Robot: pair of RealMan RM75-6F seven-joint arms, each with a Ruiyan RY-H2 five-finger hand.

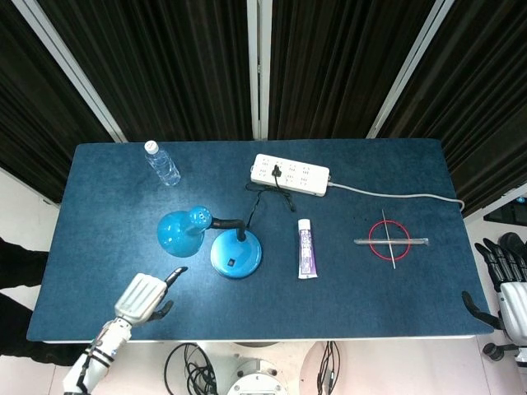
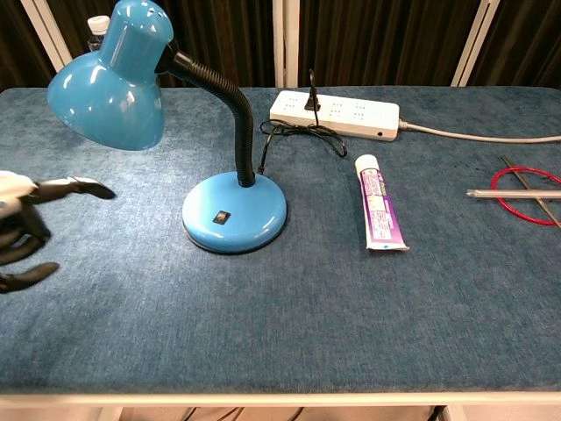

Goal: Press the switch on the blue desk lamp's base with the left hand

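Switch (image 2: 222,217) on lamp base (image 2: 235,211) front, facing table edge. Left hand (image 1: 145,295) lower-left of base, apart, one finger (image 2: 81,186) extended toward it, rest curled, holds nothing. Right hand (image 1: 510,288) far right of base, fingers spread, empty.

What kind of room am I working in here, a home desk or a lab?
Likely a lab test bench: black curtains behind a blue-covered table, staged props like a desk lamp and toothpaste tube, loose cables underneath.

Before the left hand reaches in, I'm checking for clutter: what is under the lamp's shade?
Only bare blue table shows beneath the lamp shade in the chest view. In the head view the shade covers that spot, so it cannot confirm.
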